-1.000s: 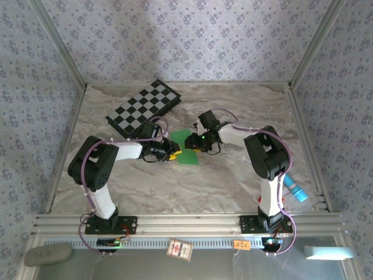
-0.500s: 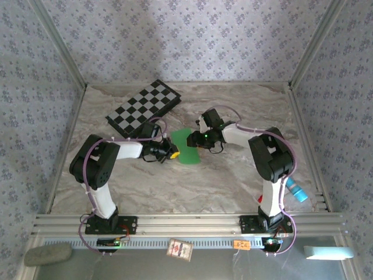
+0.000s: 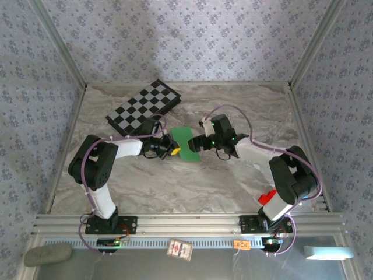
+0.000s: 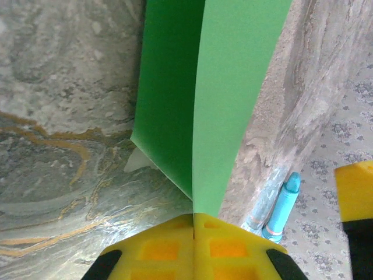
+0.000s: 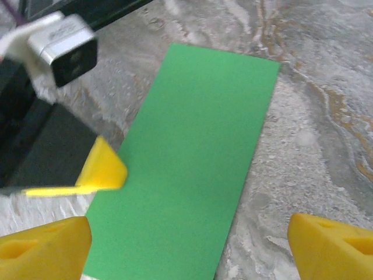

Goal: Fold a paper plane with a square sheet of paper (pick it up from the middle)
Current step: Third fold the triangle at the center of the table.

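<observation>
The bright-green paper (image 3: 185,144) lies mid-table as a narrow folded oblong, not a pointed dart. In the left wrist view two green layers (image 4: 215,99) run up from my left gripper (image 4: 193,224), whose yellow fingers are shut on the paper's near edge. The left gripper (image 3: 172,150) sits at the paper's left side. My right gripper (image 3: 199,143) hovers over the paper's right side. Below the right wrist camera the paper (image 5: 192,175) lies flat, and the right gripper (image 5: 189,248) is open, its fingers wide apart and holding nothing.
A black-and-white checkered board (image 3: 143,106) lies at the back left, close behind the left arm. A blue crayon (image 4: 282,204) lies at the table's right side. Metal frame posts and patterned walls enclose the marble table (image 3: 175,186).
The right arm's elbow has swung out to the right and stretched low. Its gripper stays over the paper. The paper now looks narrower and flatter. The left gripper has barely moved.
</observation>
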Motion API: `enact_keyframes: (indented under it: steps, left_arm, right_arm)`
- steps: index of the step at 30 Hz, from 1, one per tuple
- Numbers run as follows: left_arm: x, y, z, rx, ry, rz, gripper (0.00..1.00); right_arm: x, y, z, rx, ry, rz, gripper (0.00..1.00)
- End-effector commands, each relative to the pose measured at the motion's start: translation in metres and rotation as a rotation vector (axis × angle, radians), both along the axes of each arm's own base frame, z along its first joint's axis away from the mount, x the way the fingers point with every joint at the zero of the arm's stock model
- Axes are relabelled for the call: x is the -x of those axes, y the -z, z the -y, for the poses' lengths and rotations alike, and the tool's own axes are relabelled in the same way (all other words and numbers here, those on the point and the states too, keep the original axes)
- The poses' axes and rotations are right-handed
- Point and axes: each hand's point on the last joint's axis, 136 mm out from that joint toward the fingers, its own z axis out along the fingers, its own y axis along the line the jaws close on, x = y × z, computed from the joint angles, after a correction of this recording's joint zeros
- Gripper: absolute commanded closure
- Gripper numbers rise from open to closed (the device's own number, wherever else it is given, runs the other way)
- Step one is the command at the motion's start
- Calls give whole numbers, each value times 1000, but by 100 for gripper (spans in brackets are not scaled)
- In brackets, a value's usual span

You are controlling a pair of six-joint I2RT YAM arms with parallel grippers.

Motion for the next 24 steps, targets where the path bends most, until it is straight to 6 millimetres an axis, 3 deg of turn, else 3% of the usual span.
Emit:
enact_keyframes:
  steps: [1, 10, 17, 24]
  left_arm:
    - [-3, -18, 3, 22, 0, 3, 94]
    - [-4, -21, 7, 36, 0, -40, 94]
    - [-1, -17, 7, 40, 1, -65, 94]
    - [0, -15, 7, 37, 0, -72, 94]
  right_arm:
    - [10, -12, -10, 43, -122, 227, 10]
    - [51, 19, -33, 183, -354, 370, 12]
    - [41, 42, -33, 322, -384, 476, 24]
    - [38, 33, -40, 293, -399, 526, 36]
